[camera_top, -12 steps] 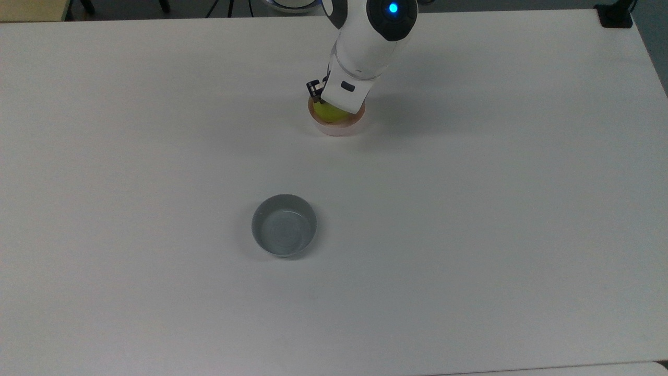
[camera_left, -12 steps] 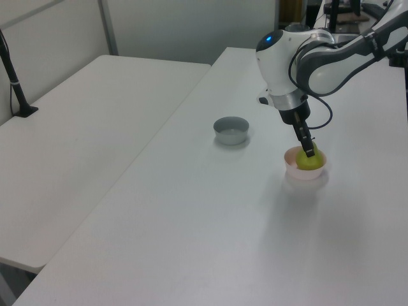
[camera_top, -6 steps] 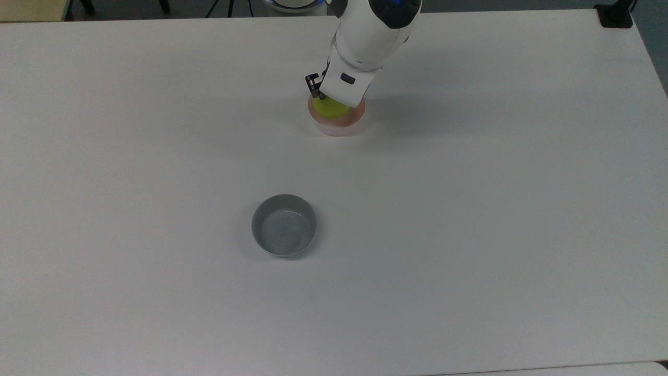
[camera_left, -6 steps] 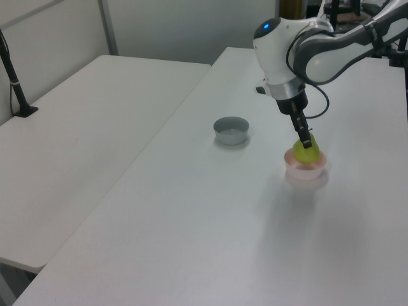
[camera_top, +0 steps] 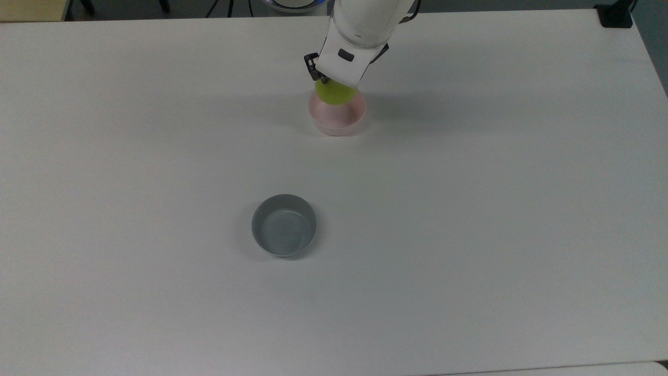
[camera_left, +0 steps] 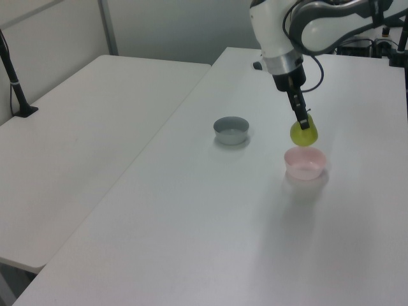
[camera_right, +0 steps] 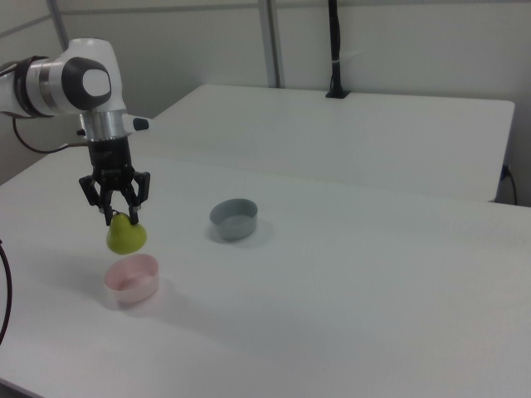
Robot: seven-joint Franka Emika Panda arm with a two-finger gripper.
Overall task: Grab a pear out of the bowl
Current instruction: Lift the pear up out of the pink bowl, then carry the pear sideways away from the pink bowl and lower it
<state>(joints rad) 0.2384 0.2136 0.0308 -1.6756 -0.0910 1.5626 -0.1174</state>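
Note:
The yellow-green pear [camera_top: 334, 94] [camera_left: 303, 134] [camera_right: 126, 236] hangs in the air just above the pale pink bowl [camera_top: 339, 124] [camera_left: 305, 164] [camera_right: 132, 279], clear of its rim. My gripper [camera_right: 119, 218] [camera_left: 304, 123] is shut on the pear's narrow top from above. In the top view the white wrist covers the upper part of the pear. The pink bowl stands on the white table [camera_top: 469, 209] with nothing in it.
A grey-blue bowl [camera_top: 284, 225] [camera_left: 231, 130] [camera_right: 234, 219] stands on the same table, apart from the pink one. A second white table [camera_left: 76, 127] [camera_right: 348, 124] adjoins. A black pole [camera_right: 335, 50] rises at that table's far edge.
My gripper has risen with the pear in it. The pear has gone from resting inside the pink bowl to hanging above it. Both bowls have stayed where they were.

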